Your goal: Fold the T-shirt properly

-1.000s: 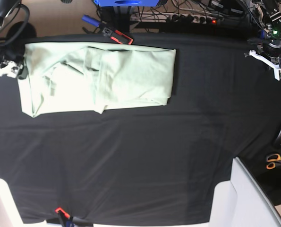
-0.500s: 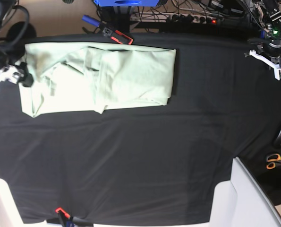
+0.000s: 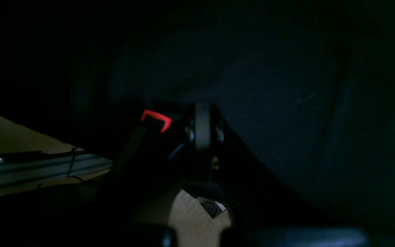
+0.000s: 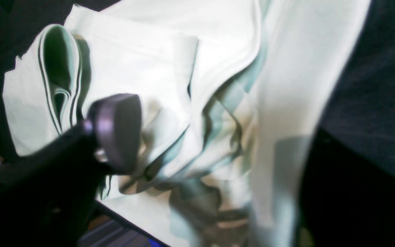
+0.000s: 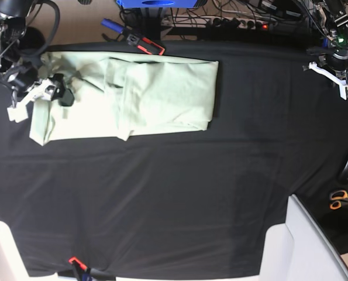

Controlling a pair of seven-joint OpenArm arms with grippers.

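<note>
Your right gripper (image 5: 48, 93) has its fingers apart over the T-shirt's (image 5: 156, 93) bunched end to grab it, while your left gripper (image 5: 343, 79), fingers together, waits well clear.

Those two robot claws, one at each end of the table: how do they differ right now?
The right gripper is over the end of the mint-green T-shirt, while the left gripper sits far off at the table's other end, over bare black cloth. The right gripper's fingers stand apart with bunched shirt fabric between them; the left gripper is shut on nothing. Both carry white parts and work over the same table.
</note>
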